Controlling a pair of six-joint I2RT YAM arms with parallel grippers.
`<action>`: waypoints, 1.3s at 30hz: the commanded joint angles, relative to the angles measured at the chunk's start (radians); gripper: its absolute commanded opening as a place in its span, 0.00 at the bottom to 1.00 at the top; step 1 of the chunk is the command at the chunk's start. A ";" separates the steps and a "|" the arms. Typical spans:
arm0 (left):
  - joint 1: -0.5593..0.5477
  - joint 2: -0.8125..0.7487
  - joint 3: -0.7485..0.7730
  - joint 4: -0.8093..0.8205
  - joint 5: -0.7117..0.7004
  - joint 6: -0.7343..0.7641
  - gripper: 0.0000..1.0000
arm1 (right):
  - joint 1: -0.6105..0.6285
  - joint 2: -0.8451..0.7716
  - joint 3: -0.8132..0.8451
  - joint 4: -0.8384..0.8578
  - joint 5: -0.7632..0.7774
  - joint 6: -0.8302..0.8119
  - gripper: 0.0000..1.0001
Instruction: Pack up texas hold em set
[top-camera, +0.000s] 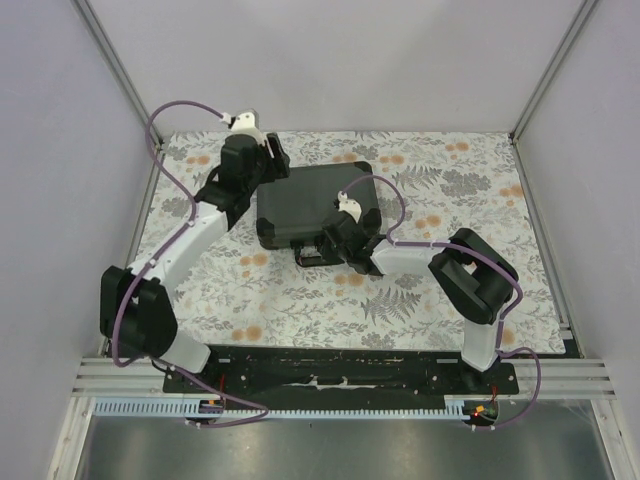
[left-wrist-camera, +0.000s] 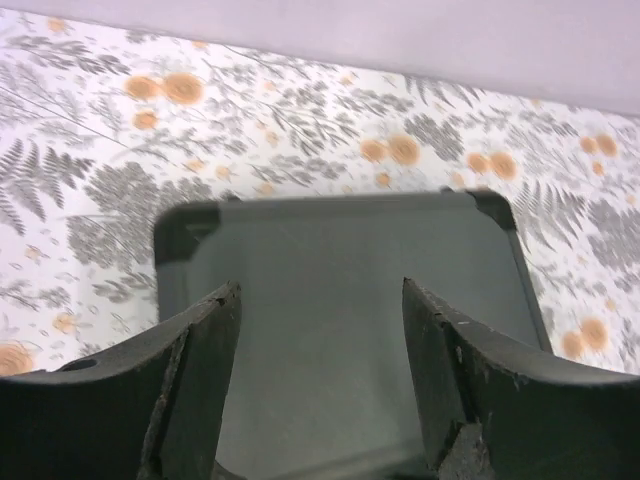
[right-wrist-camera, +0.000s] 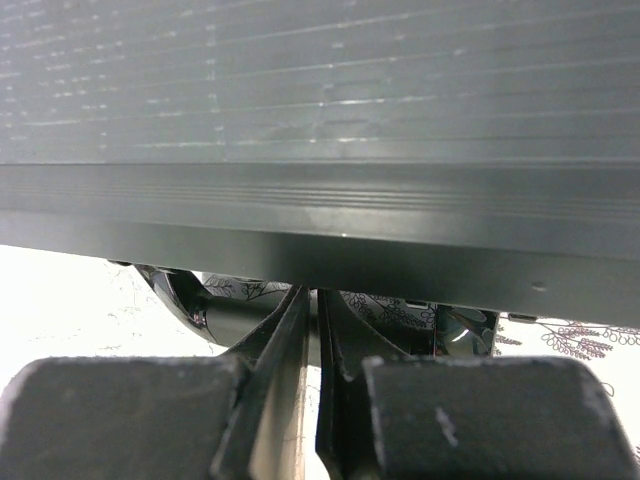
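The dark grey briefcase (top-camera: 305, 200) lies closed on the floral cloth (top-camera: 460, 190), its contents hidden. The left gripper (left-wrist-camera: 320, 300) hangs spread over its lid. The right gripper (right-wrist-camera: 317, 310), fingers pressed together, sits at its near edge by the handle (top-camera: 308, 258).

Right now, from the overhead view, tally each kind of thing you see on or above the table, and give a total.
Dark grey briefcase, closed: 1
Grippers: 2, the left gripper and the right gripper
Floral tablecloth: 1
Total: 4
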 joint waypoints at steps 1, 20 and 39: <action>0.092 0.121 0.126 -0.112 0.028 0.033 0.73 | -0.005 0.047 -0.024 0.056 0.057 0.011 0.13; 0.275 0.584 0.433 -0.023 0.380 0.033 0.78 | -0.005 0.054 -0.044 0.064 0.044 0.023 0.14; 0.284 0.604 0.328 -0.099 0.626 0.047 0.48 | 0.006 0.094 -0.048 0.176 0.116 0.014 0.14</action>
